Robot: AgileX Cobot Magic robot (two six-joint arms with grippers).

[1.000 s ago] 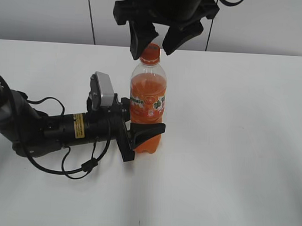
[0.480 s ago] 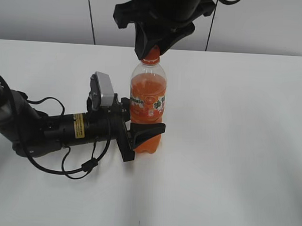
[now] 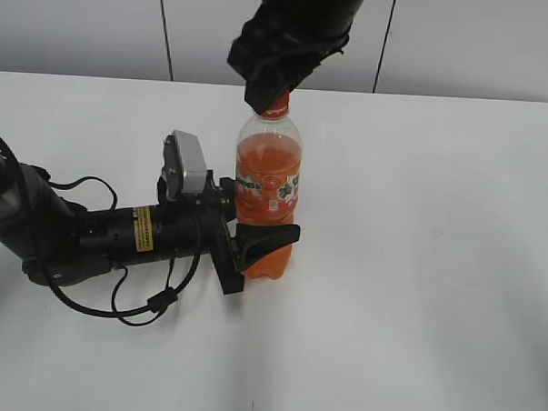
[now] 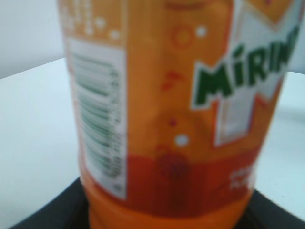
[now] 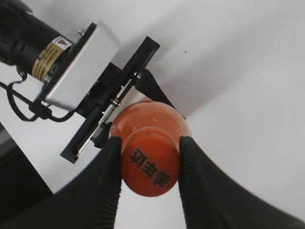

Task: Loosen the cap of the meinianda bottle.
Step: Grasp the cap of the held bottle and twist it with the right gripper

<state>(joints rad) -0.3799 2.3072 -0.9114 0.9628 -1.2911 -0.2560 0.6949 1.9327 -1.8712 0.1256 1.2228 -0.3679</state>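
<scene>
The bottle [image 3: 267, 194] stands upright mid-table, its lower body clamped by the left gripper [image 3: 254, 241] reaching in from nine o'clock. The right gripper [image 5: 149, 172] pinches the cap [image 5: 151, 167] from twelve o'clock, fingers [image 5: 108, 183] flush against it. Grasping appears complete; the loosening twist is under way (no gap visible).

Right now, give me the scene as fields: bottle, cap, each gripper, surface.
bottle: meinianda bottle, upright, orange liquid inside
cap: cap, on the neck, dark print on top
left gripper: left gripper, jaws around the bottle's lower body
right gripper: right gripper, closed on the cap from above
surface: white table
</scene>
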